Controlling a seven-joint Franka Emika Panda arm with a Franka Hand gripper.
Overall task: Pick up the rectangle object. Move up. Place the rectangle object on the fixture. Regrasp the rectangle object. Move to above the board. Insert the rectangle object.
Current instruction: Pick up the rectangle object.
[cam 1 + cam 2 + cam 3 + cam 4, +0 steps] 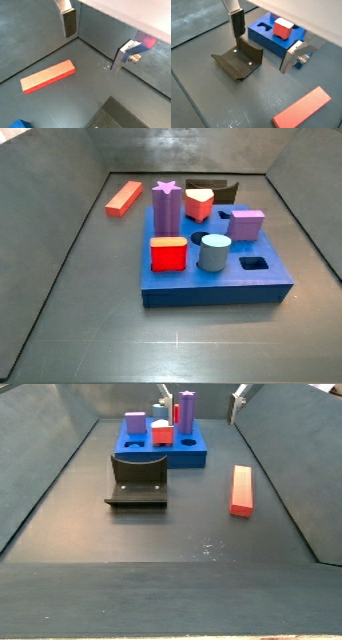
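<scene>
The rectangle object [48,76] is a long salmon-red bar lying flat on the grey floor, also seen in a side view [124,197] left of the board and apart from it. My gripper [95,42] hangs above the floor, open, with nothing between its fingers [236,22]. It is well clear of the bar [302,115]. The black fixture [238,62] stands on the floor under the gripper, beside the blue board [264,42]. Both side views show the fixture [138,481] unoccupied, and the bar [241,489] to one side of it.
The board [214,278] carries a purple star column [166,208], a red-orange heart block [199,203], a purple cube [246,225], a red cube [168,254] and a grey cylinder [214,254]. Grey walls [54,218] ring the floor.
</scene>
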